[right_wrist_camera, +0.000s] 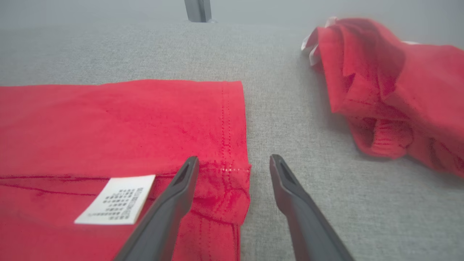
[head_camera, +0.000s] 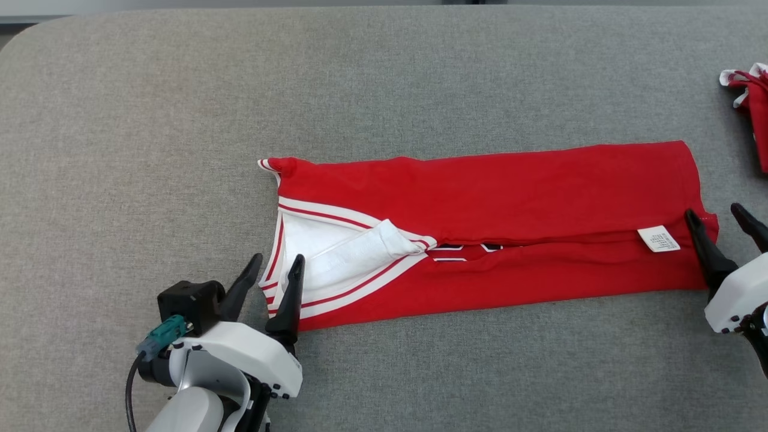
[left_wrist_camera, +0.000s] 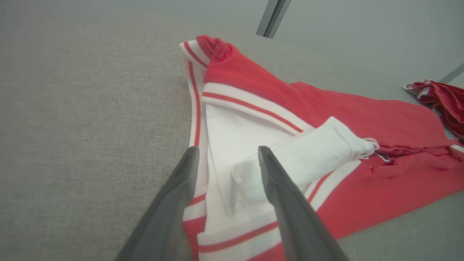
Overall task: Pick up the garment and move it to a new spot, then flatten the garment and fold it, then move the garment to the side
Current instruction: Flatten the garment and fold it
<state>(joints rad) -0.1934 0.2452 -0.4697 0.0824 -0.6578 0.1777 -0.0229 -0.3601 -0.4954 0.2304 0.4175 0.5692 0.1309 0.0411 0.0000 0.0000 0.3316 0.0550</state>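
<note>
Red garment (head_camera: 492, 198) lies folded in a long strip on the grey table (head_camera: 150, 150), long axis left to right. Left gripper (head_camera: 278, 259), jaws parted and empty, stands at its striped collar end; right gripper (head_camera: 713, 211), likewise, at its hem end. White care label (head_camera: 659, 239) by the hem: print illegible.

The head view's right edge cuts off a second red garment (head_camera: 755, 111); print on the white label (head_camera: 659, 239) is too small to read.
</note>
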